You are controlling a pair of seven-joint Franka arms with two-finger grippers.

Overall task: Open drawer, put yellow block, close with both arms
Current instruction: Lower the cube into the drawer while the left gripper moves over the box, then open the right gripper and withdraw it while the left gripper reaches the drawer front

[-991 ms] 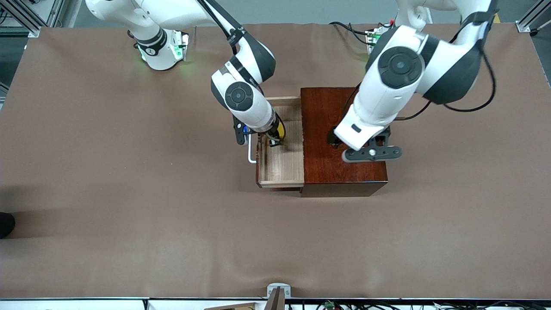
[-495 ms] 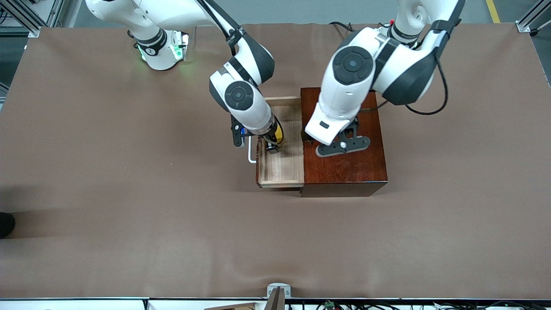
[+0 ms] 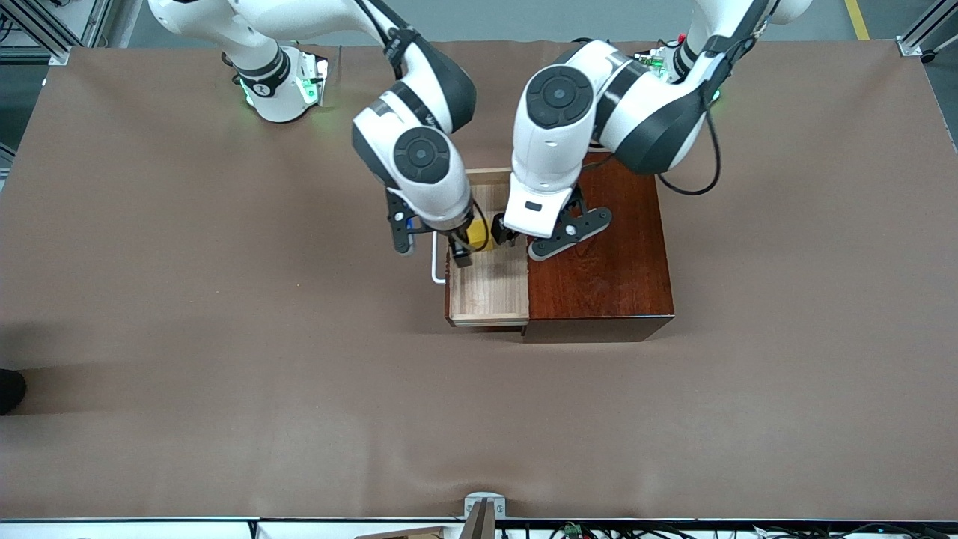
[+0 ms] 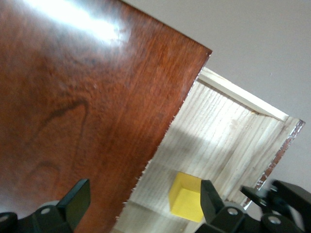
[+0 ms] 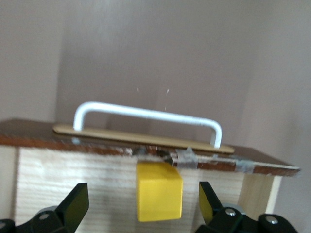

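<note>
The drawer [image 3: 486, 292] stands pulled open from the dark reddish-brown box [image 3: 599, 277], its white handle [image 3: 436, 266] toward the right arm's end of the table. The yellow block [image 3: 480, 236] lies on the drawer's floor. My right gripper [image 3: 465, 251] hangs open over the drawer; in the right wrist view the block [image 5: 159, 191] sits free between its fingers [image 5: 73, 206], near the handle [image 5: 146, 116]. My left gripper [image 3: 513, 236] is open over the box's edge by the drawer; in the left wrist view the block [image 4: 187, 196] lies beside one finger [image 4: 210, 199].
The brown table cloth [image 3: 224, 337] spreads all round the box. The two arms' wrists stand close together over the drawer. The arms' green-lit bases [image 3: 288, 90] stand along the edge farthest from the front camera.
My left arm has swung from over the box's top toward the open drawer. My right gripper has risen and shifted toward the handle, and the block now lies free of it in the drawer.
</note>
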